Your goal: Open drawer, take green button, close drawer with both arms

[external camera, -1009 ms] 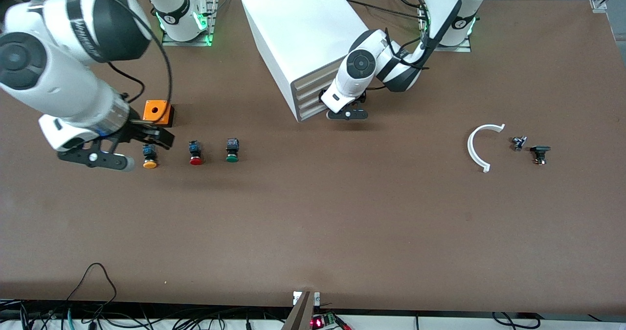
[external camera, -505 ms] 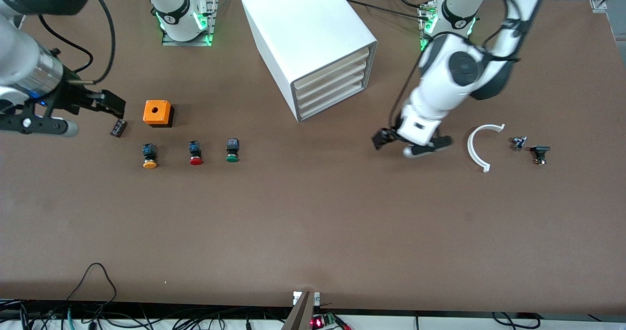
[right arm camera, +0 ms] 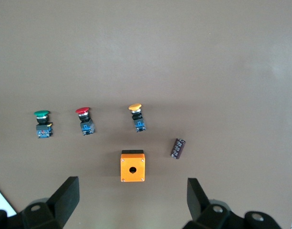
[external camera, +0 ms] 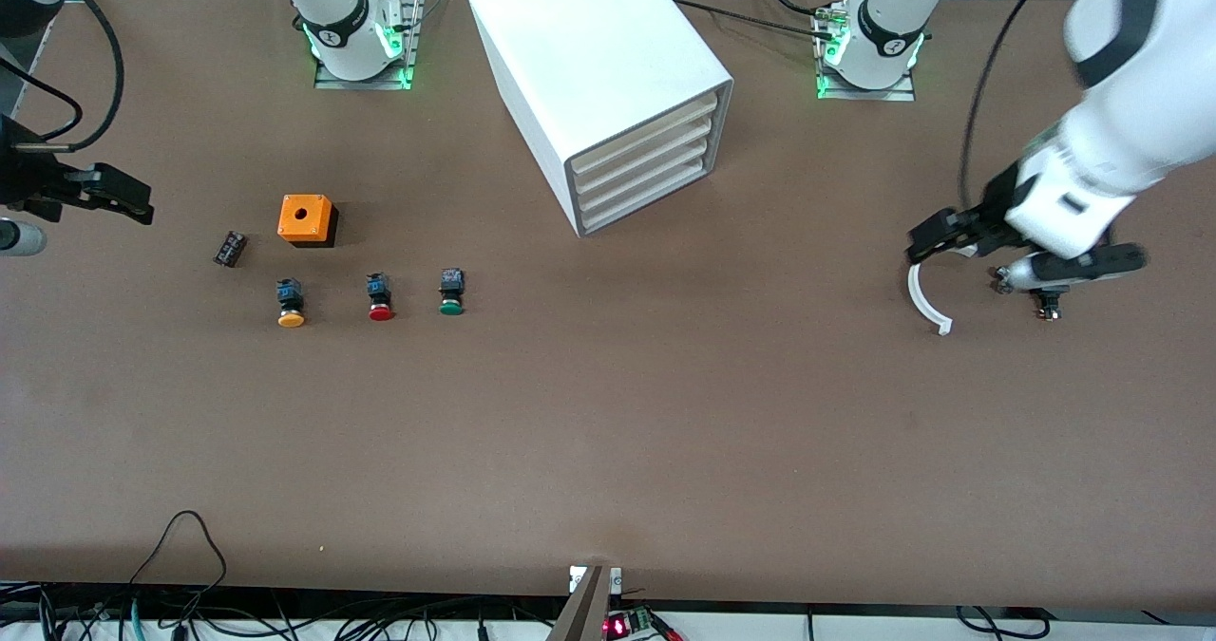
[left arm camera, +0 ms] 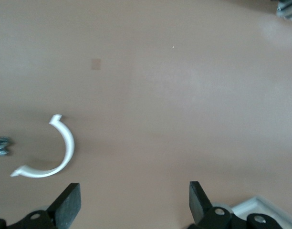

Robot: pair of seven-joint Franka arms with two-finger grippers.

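The bottom drawer (external camera: 655,197) of the white four-drawer cabinet (external camera: 594,71) sits flush with the three above it, its cream front angled toward the left arm's end of the table. The green-capped button (external camera: 451,292) lies on the bare brown table (external camera: 608,432), nearer the front camera than the cabinet and toward the right arm's end. It lies in a row with a red-capped button (external camera: 380,297) beside it and an orange-capped button (external camera: 291,303) next along. An orange box with a round hole on top (external camera: 307,219) stands just farther from the camera than that row, and a small dark cylindrical capacitor (external camera: 229,248) lies beside the box. The right gripper (external camera: 66,199) hangs in the air at the right arm's end of the table, fingers spread apart and holding nothing. The left gripper (external camera: 1021,252) hangs at the left arm's end, fingers also apart and empty, over a curved white plastic arc (external camera: 923,299) and some small dark parts (external camera: 1045,304).
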